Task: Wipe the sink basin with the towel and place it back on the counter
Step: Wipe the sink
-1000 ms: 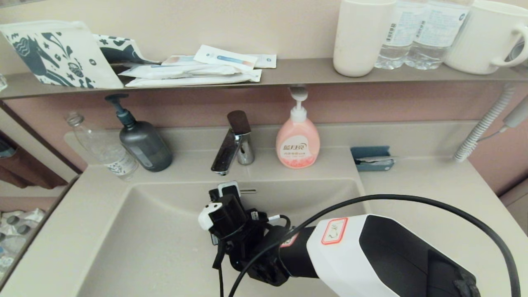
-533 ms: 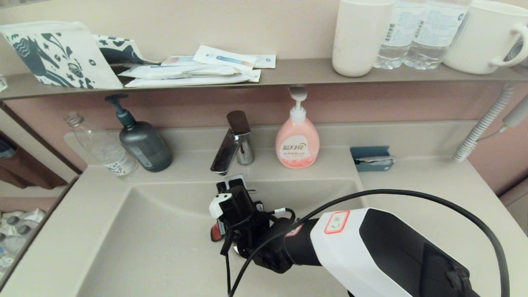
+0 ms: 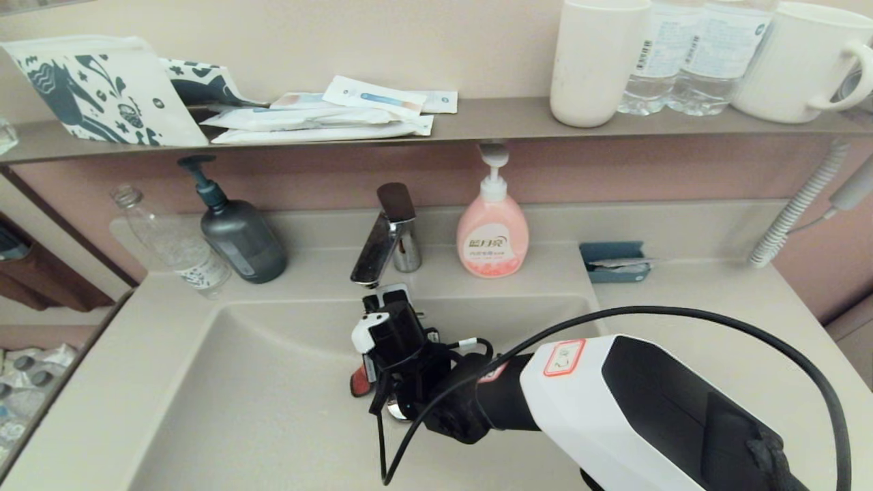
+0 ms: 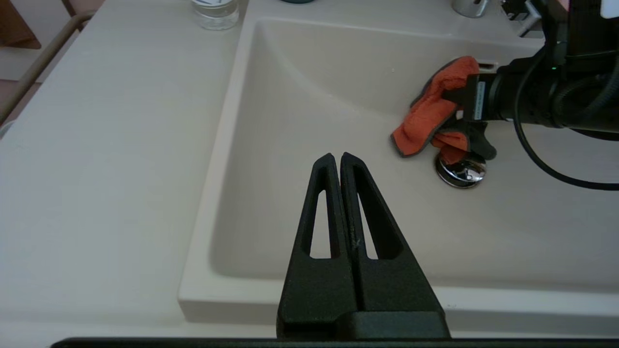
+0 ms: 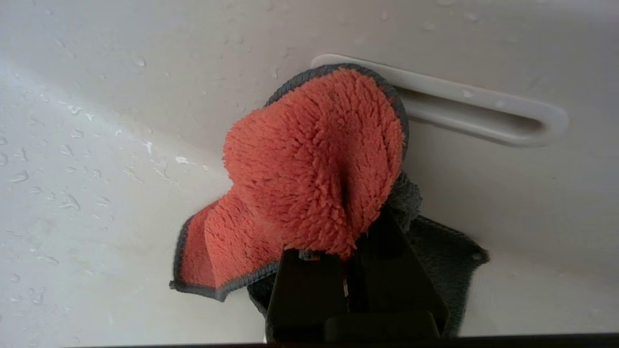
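Note:
The beige sink basin takes up the middle of the counter. My right gripper is down in the basin, shut on the red-orange towel with its grey reverse side. It presses the towel against the back wall beside the overflow slot. In the left wrist view the towel hangs just above the chrome drain plug. From the head only a red edge of the towel shows beside the wrist. My left gripper is shut and empty, above the basin's near edge.
The faucet stands just behind the right wrist. A pink soap bottle, a dark pump bottle, a clear bottle and a blue tray line the counter's back. The shelf above holds a patterned pouch, packets and cups.
My right gripper has moved the towel slightly toward the back wall and a little rightward. A red edge of the towel has come into view beside the wrist.

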You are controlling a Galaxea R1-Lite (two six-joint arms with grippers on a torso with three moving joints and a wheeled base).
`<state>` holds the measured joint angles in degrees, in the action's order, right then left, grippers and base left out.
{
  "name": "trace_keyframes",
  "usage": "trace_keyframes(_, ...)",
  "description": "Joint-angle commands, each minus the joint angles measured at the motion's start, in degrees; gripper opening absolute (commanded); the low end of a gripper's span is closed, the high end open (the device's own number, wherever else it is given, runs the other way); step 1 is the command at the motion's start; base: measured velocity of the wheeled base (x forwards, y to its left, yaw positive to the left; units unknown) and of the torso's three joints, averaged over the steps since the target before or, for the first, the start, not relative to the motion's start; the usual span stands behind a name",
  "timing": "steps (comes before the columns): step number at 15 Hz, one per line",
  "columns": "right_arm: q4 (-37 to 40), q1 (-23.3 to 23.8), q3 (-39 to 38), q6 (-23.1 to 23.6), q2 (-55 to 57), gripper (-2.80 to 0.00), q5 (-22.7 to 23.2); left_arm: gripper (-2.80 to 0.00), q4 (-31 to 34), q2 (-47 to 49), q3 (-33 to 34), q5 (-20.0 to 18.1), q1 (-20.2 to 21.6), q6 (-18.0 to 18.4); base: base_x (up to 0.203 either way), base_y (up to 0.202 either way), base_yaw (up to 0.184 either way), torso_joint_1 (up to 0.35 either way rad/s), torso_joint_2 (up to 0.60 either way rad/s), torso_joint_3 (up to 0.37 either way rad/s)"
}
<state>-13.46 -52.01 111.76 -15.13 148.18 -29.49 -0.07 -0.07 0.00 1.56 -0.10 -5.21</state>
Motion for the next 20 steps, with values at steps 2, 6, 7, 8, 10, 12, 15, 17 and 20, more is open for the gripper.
trace_keyframes(2,0.3,-0.4,-3.1,0.0,-0.9,-2.8,-0.3,-2.8,0.0,0.1,0.0,0.0,0.0,-0.1,0.0,0.0,0.0,0.0,0.0,0.0)
trace_keyframes(6,0.4,-3.8,-4.7,0.0,0.4,-2.8,-0.3,-2.8,0.0,0.1,0.0,0.0,0.0,-0.1,0.0,0.0,0.0,0.0,0.0,0.0)
trace_keyframes(7,0.3,-4.7,-4.7,0.0,0.6,-2.8,-0.3,-2.8,0.0,0.1,0.0,0.0,0.0,0.0,0.0,0.0,0.0,0.0,0.0,0.0)
trace_keyframes(8,0.0,-5.6,-4.6,0.1,0.9,-2.8,-0.4,-2.8,0.0,0.1,0.0,0.0,0.0,0.0,0.0,0.0,0.0,0.0,0.0,0.0)
trace_keyframes(10,-0.2,-6.9,-4.7,0.5,1.0,-2.8,-2.6,-2.8,0.0,0.1,0.0,0.0,0.0,-0.1,0.0,0.0,0.0,0.0,0.0,0.0)
trace_keyframes(12,-2.2,-7.7,-5.2,3.9,1.3,-2.8,-5.2,-2.8,0.0,0.1,0.0,0.0,0.0,0.0,0.0,0.0,0.0,0.0,0.0,0.0)
trace_keyframes(15,-13.1,-8.5,-7.2,11.2,2.6,-2.8,-7.1,-2.8,0.0,0.1,0.0,0.0,0.0,0.0,0.0,0.0,0.0,0.0,0.0,0.0)
trace_keyframes(17,-25.4,-8.7,-7.7,19.5,5.1,-2.8,-7.7,-2.8,0.0,0.1,0.0,0.0,0.0,0.0,0.0,0.0,0.0,0.0,0.0,0.0)
trace_keyframes(20,-42.3,-8.6,-7.5,33.0,8.6,-2.8,-7.8,-2.8,0.0,0.1,0.0,0.0,0.0,-0.1,0.0,0.0,0.0,0.0,0.0,0.0)
